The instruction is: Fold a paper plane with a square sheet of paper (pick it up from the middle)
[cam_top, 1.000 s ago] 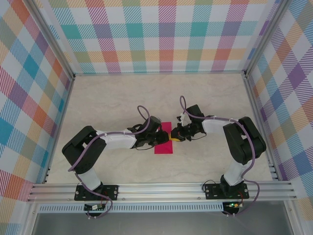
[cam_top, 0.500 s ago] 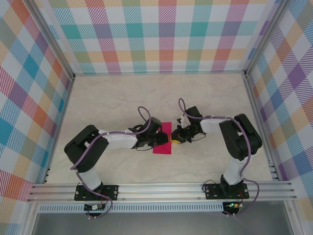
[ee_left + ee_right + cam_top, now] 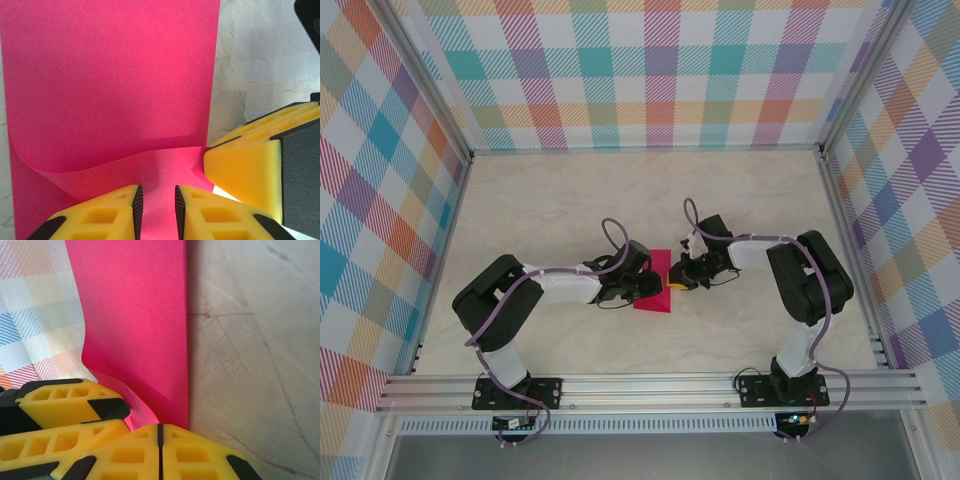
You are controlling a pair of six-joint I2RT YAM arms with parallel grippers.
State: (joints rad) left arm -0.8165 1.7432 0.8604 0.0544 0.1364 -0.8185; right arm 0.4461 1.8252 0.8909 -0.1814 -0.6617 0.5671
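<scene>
Both grippers had drifted slightly leftward over the last second, the right arm's elbow swinging in with them, and the square sheet of paper point(image 3: 110, 75) had slid a touch the same way on the table point(image 3: 260, 60). Seen from above, the sheet read as a narrow rectangle lying between the two tools, so a first fold seemed already made. The left gripper point(image 3: 158, 200) had its jaws narrowly apart, and a lifted, curling flap of the pink paper ran into the gap. Whether the pads actually bit on it could not be told. The rest of the sheet lay flat just ahead of those fingertips. The right gripper point(image 3: 159, 432) was closed, finger against finger, its tip touching the sheet's near edge immediately to the right of the left fingers. Whether it pinched that edge or merely pressed on it could not be told. The step in hand looked like turning a flap over to start the nose. To do it well, the right tool would probably need to keep the edge anchored while the left carried the flap low and slowly, since paper this thin would likely buckle or drag the whole sheet. The crease should be pressed only once the edges lined up. As for containers, the sheet lay directly on the table, not in any tray or box.
</scene>
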